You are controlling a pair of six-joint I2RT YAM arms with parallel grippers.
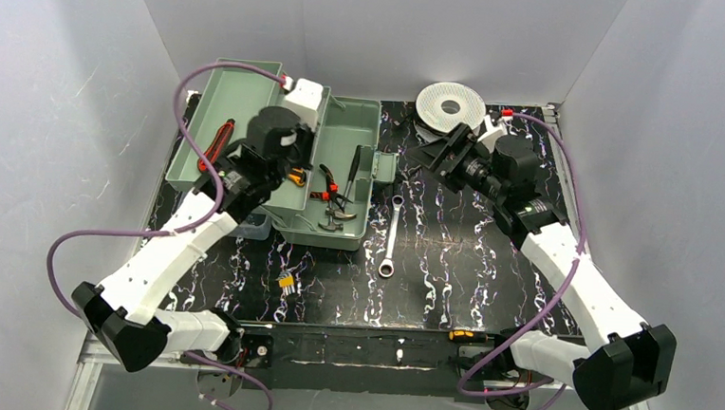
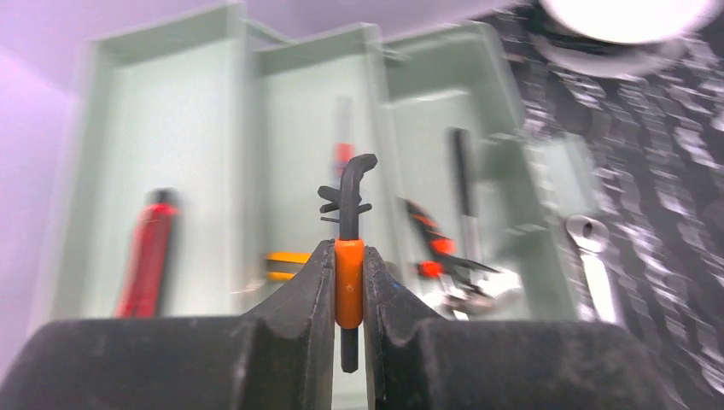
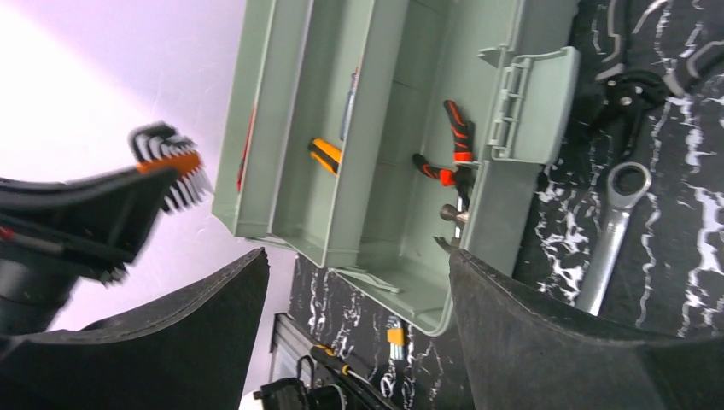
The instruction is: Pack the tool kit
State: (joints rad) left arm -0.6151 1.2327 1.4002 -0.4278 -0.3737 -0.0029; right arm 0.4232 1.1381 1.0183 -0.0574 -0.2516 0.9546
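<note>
The green toolbox (image 1: pixel 362 226) stands open at the back left, its lid (image 1: pixel 191 147) folded out to the left. My left gripper (image 2: pixel 348 256) is shut on the orange holder of a black hex key set (image 2: pixel 349 295) and holds it above the box; the set also shows in the right wrist view (image 3: pixel 166 162). In the top view the left gripper (image 1: pixel 252 165) hangs over the box's left part. Red-handled pliers (image 1: pixel 336 189) and a yellow-black tool (image 3: pixel 324 155) lie inside. A red tool (image 2: pixel 149 256) lies in the lid. My right gripper (image 1: pixel 443 153) is open and empty, right of the box.
A silver ring wrench (image 1: pixel 390 235) lies on the black marbled table right of the box. A small yellow bit holder (image 1: pixel 286 281) lies in front of the box. A yellow-black screwdriver (image 1: pixel 465 335) lies at the near edge. A white spool (image 1: pixel 450 106) stands at the back.
</note>
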